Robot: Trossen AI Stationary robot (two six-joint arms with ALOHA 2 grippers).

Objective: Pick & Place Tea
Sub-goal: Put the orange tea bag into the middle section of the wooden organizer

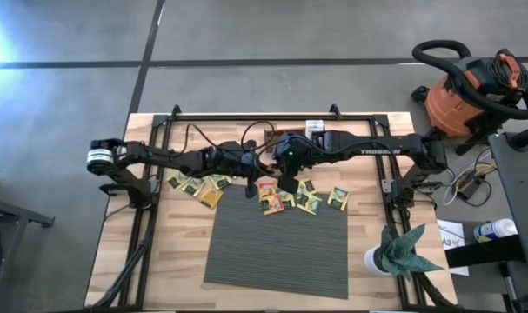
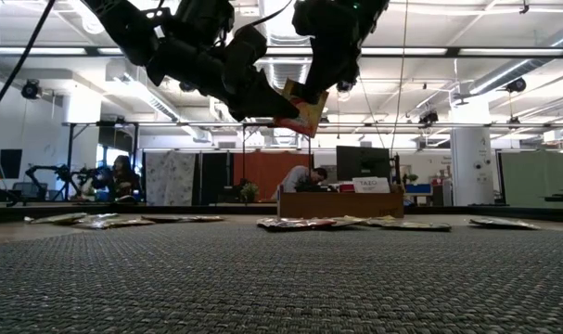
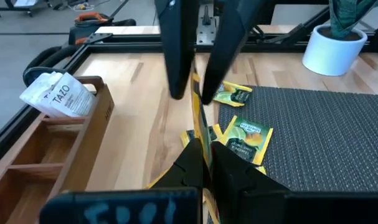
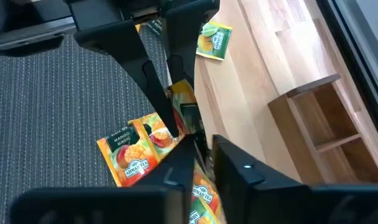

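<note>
The table point(image 1: 159, 261) is seen from straight overhead, with floor around it. The mat point(image 2: 281, 278) is skimmed at surface level, facing the room behind. The right wrist view looks steeply down, the left one across the table, both close to the sachets point(image 3: 245, 134); the mat's edge is shared by all four.

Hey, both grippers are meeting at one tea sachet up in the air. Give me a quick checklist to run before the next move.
1. Held sachet is lifted off the table: ok.
2. Left gripper is shut on the held sachet: ok.
3. Right gripper is lined up at the same sachet: ok.
4. Right gripper has a firm hold of it: cannot tell.
5. Wooden tray shows free compartments: ok.
6. Loose sachets lie flat on the table, apart from the held one: ok.
</note>
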